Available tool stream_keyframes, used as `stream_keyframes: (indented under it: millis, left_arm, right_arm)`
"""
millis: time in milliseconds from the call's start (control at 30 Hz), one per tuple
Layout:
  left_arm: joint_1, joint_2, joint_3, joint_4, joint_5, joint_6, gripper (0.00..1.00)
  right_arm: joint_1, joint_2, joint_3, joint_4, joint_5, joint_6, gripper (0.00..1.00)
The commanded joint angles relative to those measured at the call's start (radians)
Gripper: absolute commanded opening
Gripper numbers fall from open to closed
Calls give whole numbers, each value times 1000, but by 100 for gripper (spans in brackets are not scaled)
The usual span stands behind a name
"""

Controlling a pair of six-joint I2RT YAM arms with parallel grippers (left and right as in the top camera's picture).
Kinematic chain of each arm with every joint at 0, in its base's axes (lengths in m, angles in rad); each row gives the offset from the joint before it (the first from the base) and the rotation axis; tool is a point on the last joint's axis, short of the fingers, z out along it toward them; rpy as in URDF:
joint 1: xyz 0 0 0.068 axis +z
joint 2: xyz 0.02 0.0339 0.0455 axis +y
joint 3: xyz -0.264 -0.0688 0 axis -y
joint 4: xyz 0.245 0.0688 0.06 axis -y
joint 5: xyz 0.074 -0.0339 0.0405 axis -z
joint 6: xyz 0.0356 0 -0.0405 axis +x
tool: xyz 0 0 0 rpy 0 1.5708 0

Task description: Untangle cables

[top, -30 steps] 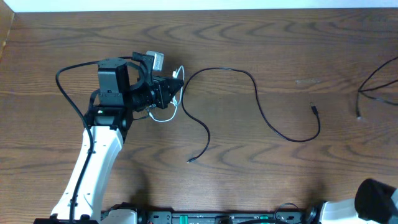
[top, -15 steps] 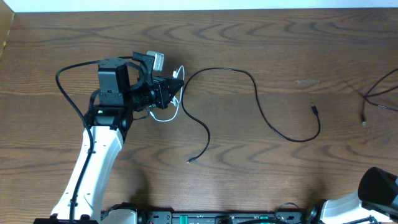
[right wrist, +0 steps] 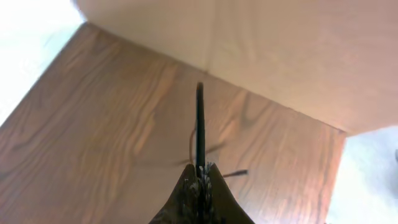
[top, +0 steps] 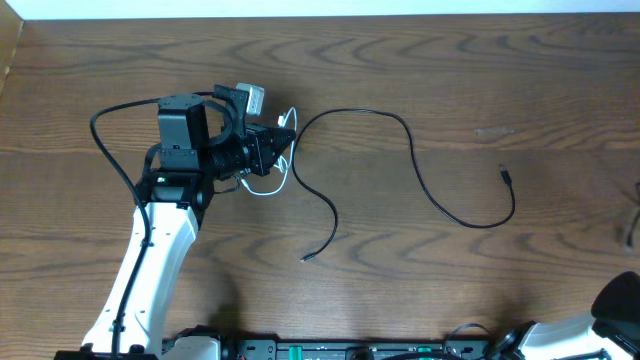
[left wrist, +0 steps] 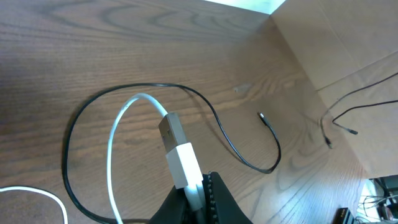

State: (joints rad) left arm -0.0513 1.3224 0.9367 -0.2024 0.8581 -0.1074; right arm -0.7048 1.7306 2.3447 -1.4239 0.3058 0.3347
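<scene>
Left gripper (left wrist: 200, 186), lower centre of wrist view, clenched on white cable (left wrist: 114, 146) at plug end, presumably to separate it from black cable (top: 432, 195) sprawled mid-frame overhead. Right gripper (right wrist: 200, 179) pinches thin black strand (right wrist: 199, 124).

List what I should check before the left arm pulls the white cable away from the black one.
1. Left gripper grip on white cable plug: ok, shut on it.
2. White cable free of black cable: cannot tell; its loop lies inside the black curve, close beside it.
3. Both ends of black cable loose on table: ok.
4. Right gripper grip on thin black cord: ok, shut.
5. Right arm out of the pull path: ok, at the overhead view's lower right edge.
</scene>
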Motion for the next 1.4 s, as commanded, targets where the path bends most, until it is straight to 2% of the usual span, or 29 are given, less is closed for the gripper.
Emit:
stream_keyframes:
  millis: [0,200,333,667,1000,1133,1367]
  left_arm:
    - [-27,8,-6,2,-3,-1,7]
    - [-106,8,-6,31,-14,3,8]
    - [-139,8,-6,35,-60,2,7]
    - [-164,8,-6,32,-67,2,8]
    - [-164,8,-6,31,-66,-2,7]
    - [-164,8,-6,31,-66,-2,7]
    - [-164,8,-6,31,-66,-2,7]
  right_arm:
    - [-105,45,-5,0,30,40,1]
    - [-279,126,-5,-4,13,54,1]
    - [-333,180,-5,-1,19,55,1]
    - [-355,410,-5,-26,124,122,1]
    - [-354,551,-23,-48,182,174,1]
    - [-354,592,-97,-20,197,196,1]
    - [-327,594,-341,172,185,138,1]
